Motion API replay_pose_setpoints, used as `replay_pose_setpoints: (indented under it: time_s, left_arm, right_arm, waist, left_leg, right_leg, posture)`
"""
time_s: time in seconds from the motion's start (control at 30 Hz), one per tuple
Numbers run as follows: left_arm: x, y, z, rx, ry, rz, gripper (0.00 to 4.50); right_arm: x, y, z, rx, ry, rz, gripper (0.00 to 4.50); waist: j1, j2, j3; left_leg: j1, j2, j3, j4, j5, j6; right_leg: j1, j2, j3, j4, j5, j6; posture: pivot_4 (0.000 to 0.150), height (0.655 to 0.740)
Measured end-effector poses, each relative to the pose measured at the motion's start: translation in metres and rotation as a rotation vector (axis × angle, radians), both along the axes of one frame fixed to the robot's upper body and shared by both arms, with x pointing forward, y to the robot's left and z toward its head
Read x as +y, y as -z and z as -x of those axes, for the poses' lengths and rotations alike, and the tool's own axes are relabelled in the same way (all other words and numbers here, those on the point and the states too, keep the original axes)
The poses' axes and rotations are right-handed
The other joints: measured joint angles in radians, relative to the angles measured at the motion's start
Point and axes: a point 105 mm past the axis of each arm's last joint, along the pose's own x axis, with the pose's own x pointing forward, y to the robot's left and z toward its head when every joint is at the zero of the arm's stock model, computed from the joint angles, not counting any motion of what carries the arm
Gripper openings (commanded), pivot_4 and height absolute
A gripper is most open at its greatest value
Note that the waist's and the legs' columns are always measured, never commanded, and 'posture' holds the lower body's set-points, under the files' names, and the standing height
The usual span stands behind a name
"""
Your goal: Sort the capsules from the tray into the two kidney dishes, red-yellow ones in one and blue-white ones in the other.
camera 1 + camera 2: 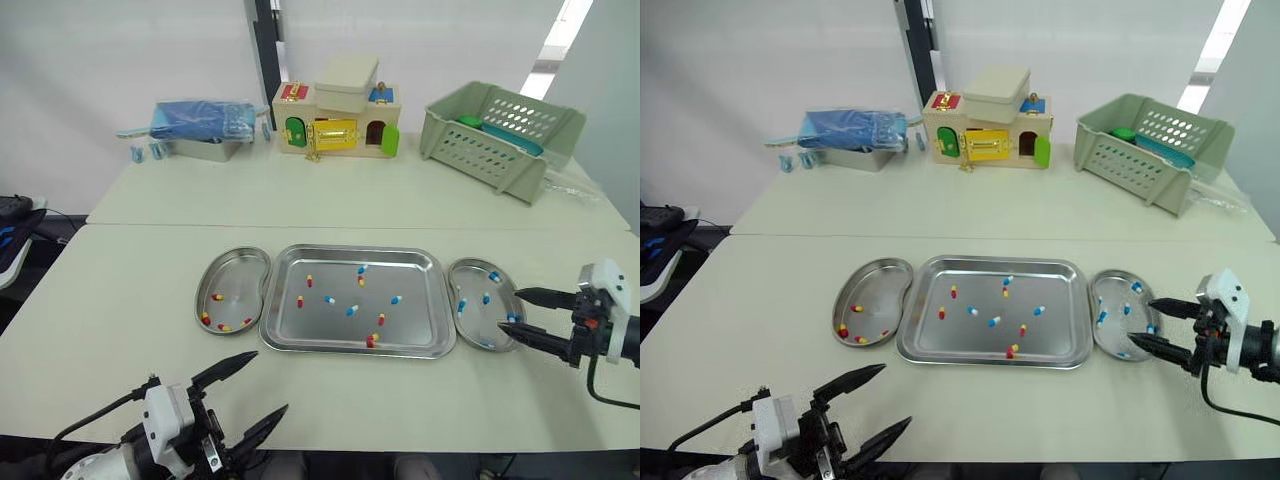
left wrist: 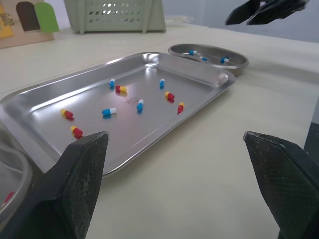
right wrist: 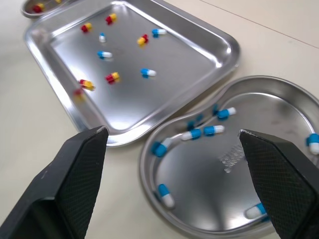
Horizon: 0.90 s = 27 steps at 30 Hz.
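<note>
A steel tray (image 1: 420, 275) lies mid-table and holds several loose capsules, red-yellow (image 1: 369, 342) and blue-white (image 1: 352, 310). Against its left side sits a kidney dish (image 1: 240, 275) with several red-yellow capsules (image 1: 206, 318). The dish on the right (image 1: 475, 285) holds several blue-white capsules (image 3: 214, 130). My right gripper (image 1: 508, 308) is open and empty, its fingertips over that dish's right rim. Near the table's front edge, left of the tray, my left gripper (image 1: 272, 381) is open and empty, pointing toward the tray (image 2: 149, 124).
Along the back of the table stand a metal box with blue cloth (image 1: 200, 125), a wooden toy house (image 1: 340, 120) and a green plastic basket (image 1: 500, 135). Bare tabletop lies in front of the tray and behind it.
</note>
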Motion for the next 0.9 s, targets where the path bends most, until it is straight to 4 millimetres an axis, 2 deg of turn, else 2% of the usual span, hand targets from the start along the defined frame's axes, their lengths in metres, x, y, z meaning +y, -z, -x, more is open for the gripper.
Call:
replay_pose_setpoints:
  time_s: [0.17,0.3,0.4,0.57,0.73,0.9]
  left_arm:
    - [0.016,0.0,0.001,0.029,-0.049,-0.037,4.5]
    - [0.039,0.003,0.006,0.062,-0.13,-0.07,4.5]
    - [0.053,0.005,0.008,0.076,-0.179,-0.09,4.5]
    - [0.057,0.004,0.009,0.077,-0.193,-0.09,4.5]
    - [0.065,0.001,0.007,0.088,-0.206,-0.12,4.5]
    - [0.074,-0.013,-0.009,0.088,-0.187,-0.177,4.5]
  right_arm:
    - [0.016,0.005,0.011,-0.085,-0.039,-0.071,4.47]
    - [0.039,0.037,0.054,-0.071,-0.131,-0.072,4.47]
    - [0.044,0.055,0.078,-0.093,-0.143,-0.081,4.47]
    - [0.036,0.066,0.077,-0.147,-0.078,-0.058,4.47]
    - [0.063,0.058,0.078,-0.179,-0.146,-0.092,4.47]
    - [0.07,0.054,0.069,-0.184,-0.069,-0.122,4.47]
  waist:
    - [-0.004,-0.001,0.0]
    - [0.008,0.0,0.0]
    - [0.005,-0.001,0.0]
    - [-0.012,-0.003,0.0]
    - [-0.002,-0.002,0.0]
    - [0.004,-0.004,-0.002]
  left_leg:
    - [0.0,0.001,0.0,-0.001,0.0,0.0]
    - [-0.001,0.001,-0.002,-0.001,-0.001,0.0]
    - [0.002,0.001,-0.001,-0.001,-0.001,-0.001]
    - [0.008,0.002,0.002,-0.001,-0.002,-0.002]
    - [0.008,0.003,0.0,-0.002,-0.002,-0.003]
    - [0.008,0.002,-0.001,-0.002,-0.003,-0.003]
  right_leg:
    - [0.0,0.001,0.0,0.0,0.0,0.0]
    - [0.001,0.001,-0.002,-0.003,0.0,0.0]
    - [0.004,0.001,-0.002,-0.003,0.0,0.0]
    - [0.009,0.002,0.001,-0.003,-0.001,-0.001]
    - [0.008,0.002,0.0,-0.003,-0.001,-0.002]
    - [0.009,0.002,-0.001,-0.003,-0.001,-0.002]
  posture:
    - [0.15,0.74]
    - [0.15,0.74]
    - [0.15,0.74]
    - [0.15,0.74]
    - [0.15,0.74]
    - [0.15,0.74]
